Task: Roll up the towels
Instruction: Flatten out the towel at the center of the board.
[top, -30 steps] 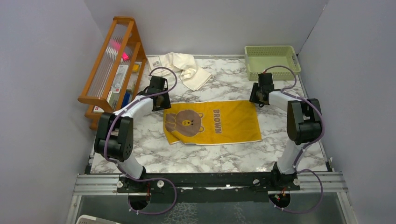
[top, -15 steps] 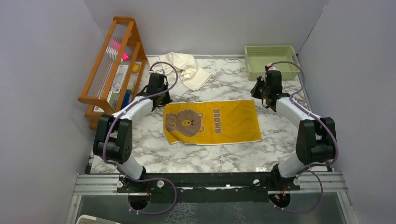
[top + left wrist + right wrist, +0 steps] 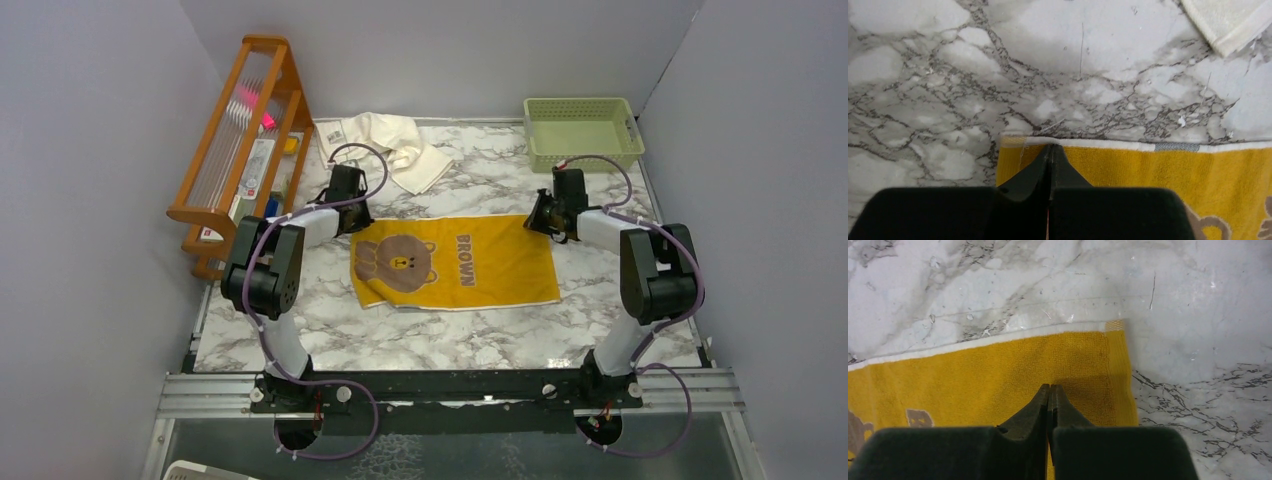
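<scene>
A mustard-yellow towel [image 3: 455, 262] with a brown bear face and white edging lies flat mid-table. A cream towel [image 3: 390, 145] lies crumpled at the back; one corner of it [image 3: 1228, 20] shows in the left wrist view. My left gripper [image 3: 352, 212] is shut, its tips [image 3: 1051, 146] resting at the white far edge of the yellow towel [image 3: 1168, 175], near the far left corner. My right gripper [image 3: 541, 218] is also shut, its tips [image 3: 1049, 386] down on the yellow towel [image 3: 973, 375] just inside the far right corner. No cloth shows between either pair of jaws.
A wooden rack [image 3: 245, 140] with small items stands along the left wall. A pale green basket [image 3: 582, 130] sits at the back right. Grey walls close in three sides. Bare marble table [image 3: 450, 335] lies in front of the yellow towel.
Both grippers have shut. Both moved a short way, the left one also coming down, and are now at the yellow towel's far corners.
</scene>
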